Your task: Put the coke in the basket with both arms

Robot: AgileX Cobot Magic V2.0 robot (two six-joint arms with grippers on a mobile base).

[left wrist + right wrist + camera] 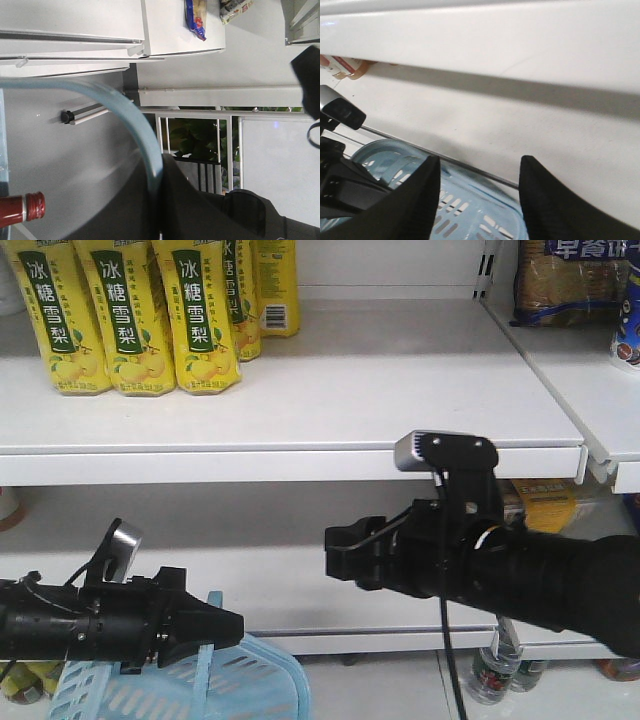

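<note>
Below the lower shelf's (pixel 300 590) front edge, left gripper (pixel 225 625) pinches the basket's (pixel 250 680) handle (pixel 135 125) to carry it, while right gripper (pixel 480 200), jaws spread and empty, hovers above, likely awaiting the coke.

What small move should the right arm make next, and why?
Probably draw the right gripper back from the shelf and search for the coke. Its jaws stand open and empty, facing white shelf and the basket, with no can in any view. The left gripper holds the basket by its handle.
</note>
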